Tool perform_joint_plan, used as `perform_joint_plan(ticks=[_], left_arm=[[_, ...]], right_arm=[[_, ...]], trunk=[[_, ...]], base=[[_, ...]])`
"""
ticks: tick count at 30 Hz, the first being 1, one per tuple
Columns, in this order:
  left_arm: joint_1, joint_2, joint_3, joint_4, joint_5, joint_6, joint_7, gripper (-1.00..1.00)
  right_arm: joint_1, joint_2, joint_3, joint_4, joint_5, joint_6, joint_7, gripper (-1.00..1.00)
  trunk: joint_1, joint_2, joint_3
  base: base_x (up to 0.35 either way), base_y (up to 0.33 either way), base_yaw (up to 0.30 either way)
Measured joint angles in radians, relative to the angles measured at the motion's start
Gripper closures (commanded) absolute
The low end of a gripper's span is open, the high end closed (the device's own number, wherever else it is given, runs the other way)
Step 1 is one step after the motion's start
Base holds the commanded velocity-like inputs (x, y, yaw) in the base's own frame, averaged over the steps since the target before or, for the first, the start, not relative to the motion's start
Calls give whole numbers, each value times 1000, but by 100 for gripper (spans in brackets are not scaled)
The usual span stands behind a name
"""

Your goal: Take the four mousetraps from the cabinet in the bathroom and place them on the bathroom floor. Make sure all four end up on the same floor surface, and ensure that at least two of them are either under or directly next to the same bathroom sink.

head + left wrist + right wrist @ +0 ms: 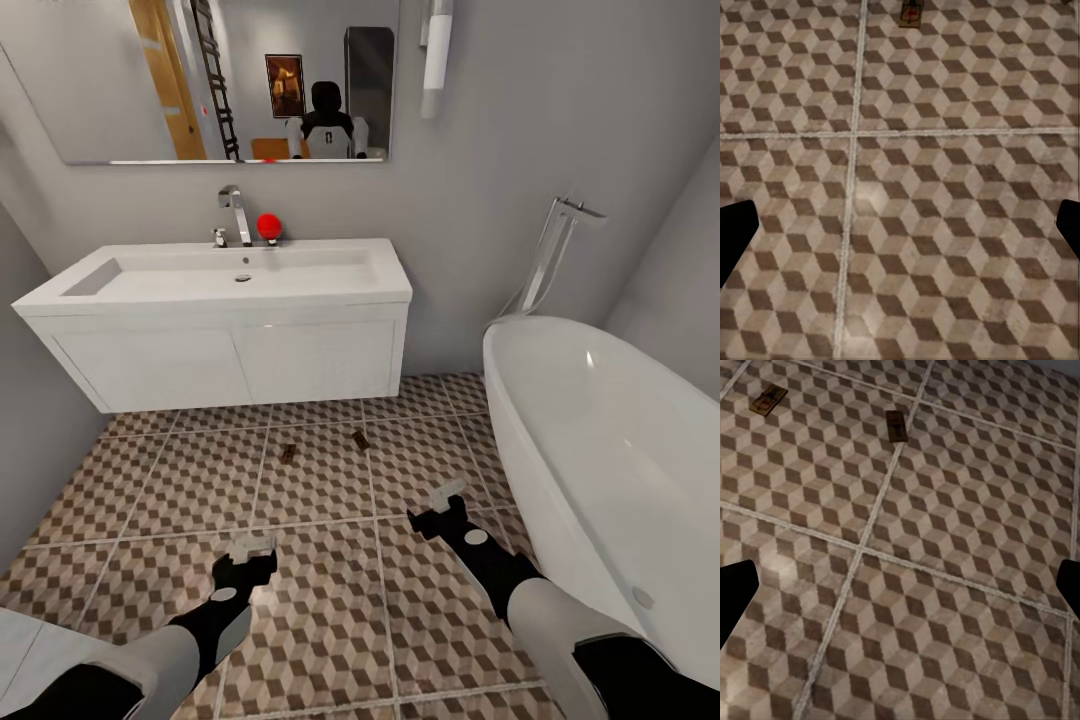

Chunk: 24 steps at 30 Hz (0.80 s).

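2 mousetraps [288, 453] [360, 438], 1 sink [230, 285], 1 bathtub [610, 450], 1 mirror [240, 80], 2 pincers [250, 548] [440, 500]

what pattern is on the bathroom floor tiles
A brown-and-beige cube pattern with pale grout lines on the floor, clearest in the left wrist view.

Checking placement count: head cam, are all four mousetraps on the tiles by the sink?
No, just two mousetraps, one and another, lie on the bathroom floor in front of the bathroom sink.
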Motion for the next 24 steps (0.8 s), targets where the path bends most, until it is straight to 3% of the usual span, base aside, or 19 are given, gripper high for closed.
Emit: perform_joint_plan(ticks=[24], left_arm=[[0,-3,0,83,0,3,0,-100]], right_arm=[[0,-5,-2,5,1,1,-1,-100]], trunk=[[0,0,0]], base=[[0,0,0]])
